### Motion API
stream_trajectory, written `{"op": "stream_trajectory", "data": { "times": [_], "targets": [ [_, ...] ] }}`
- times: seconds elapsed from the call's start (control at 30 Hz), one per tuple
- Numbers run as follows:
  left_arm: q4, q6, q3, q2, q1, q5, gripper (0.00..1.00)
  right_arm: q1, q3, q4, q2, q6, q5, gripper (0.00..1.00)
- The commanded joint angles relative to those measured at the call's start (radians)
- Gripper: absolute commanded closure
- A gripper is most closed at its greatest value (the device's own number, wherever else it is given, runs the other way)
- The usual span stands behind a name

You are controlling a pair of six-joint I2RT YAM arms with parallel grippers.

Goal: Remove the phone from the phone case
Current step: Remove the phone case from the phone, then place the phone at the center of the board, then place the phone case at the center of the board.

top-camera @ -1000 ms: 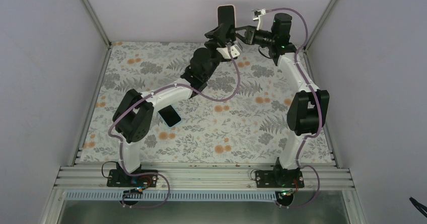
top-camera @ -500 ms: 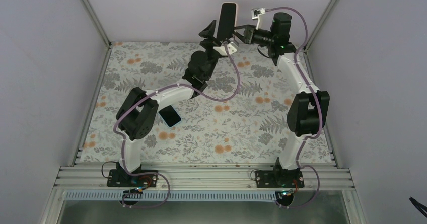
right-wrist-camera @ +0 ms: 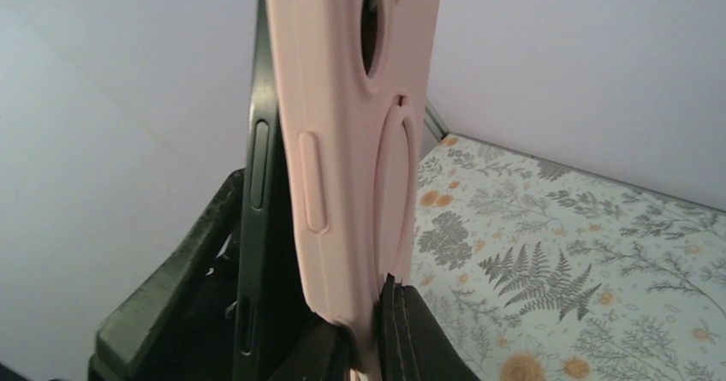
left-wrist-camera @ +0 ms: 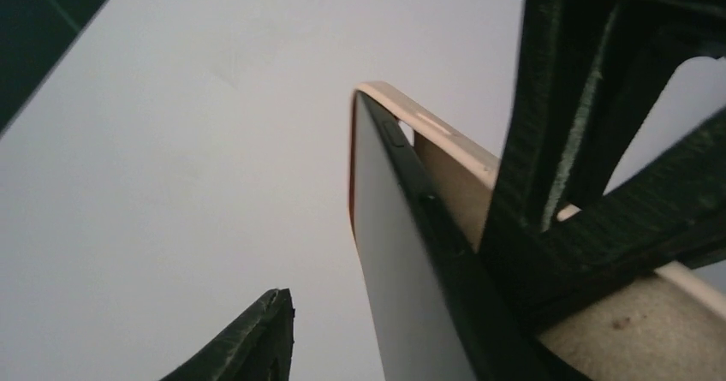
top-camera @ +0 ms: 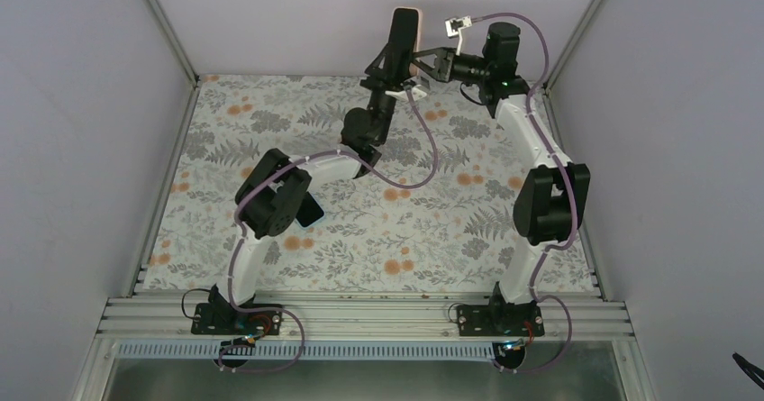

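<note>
Left arm's elbow point(top-camera: 275, 198) sits further toward the middle than a second ago. It now covers part of the dark phone-like slab point(top-camera: 313, 210), which lay fully exposed on the tabletop point(top-camera: 432, 230). Left end effector point(top-camera: 389, 64) is still alongside the phone, with its jaws narrower than before. Phone and case now read more edge-on from the top camera. Right arm has barely changed.

Near: both bases at the near edge. The slab lies flat on the floral tabletop, tucked against the left elbow.

Far, raised well above the tabletop by the back wall: the pink phone case point(right-wrist-camera: 342, 141) stands upright in the air. The phone point(right-wrist-camera: 257, 175) stands against the case's front. Its dark side edge with buttons shows outside the case lip in the right wrist view. In the left wrist view, bare inner case surface shows behind the phone near the top. Cannot tell whether the lower end is still seated.

Right end effector point(top-camera: 422, 62) is closed tight, pinching the bottom end of the phone case.

Left end effector is partly open and straddles the phone without clamping it. One finger point(left-wrist-camera: 257, 347) stands apart from the screen. The other lies against the phone's side edge, on the case side.
</note>
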Motion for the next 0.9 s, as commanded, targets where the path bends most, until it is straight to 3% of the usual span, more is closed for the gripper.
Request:
{"op": "stream_trajectory", "data": {
  "times": [0.0, 0.07, 0.3, 0.43, 0.67, 0.87],
  "targets": [
    [0.093, 0.009, 0.070, 0.004, 0.035, -0.058, 0.57, 0.024, 0.041, -0.108, -0.078, -0.090, -0.190, 0.97],
    [0.085, -0.015, 0.061, -0.011, 0.029, -0.043, 0.61, 0.024, 0.039, -0.123, -0.080, -0.099, -0.199, 0.97],
    [-0.009, -0.096, 0.002, -0.105, -0.001, -0.029, 0.91, 0.015, 0.027, -0.143, -0.099, -0.132, -0.160, 0.97],
    [-0.090, -0.138, -0.092, -0.218, -0.028, 0.004, 0.94, -0.012, 0.059, -0.223, -0.096, -0.222, -0.045, 0.97],
    [-0.421, -0.206, -0.254, -0.505, -0.072, 0.079, 0.96, -0.062, 0.216, -0.474, -0.029, -0.462, 0.282, 0.97],
    [-0.694, -0.034, -0.407, -0.737, -0.083, 0.000, 0.96, -0.085, 0.314, -0.757, 0.063, -0.685, 0.540, 0.97]
  ]
}}
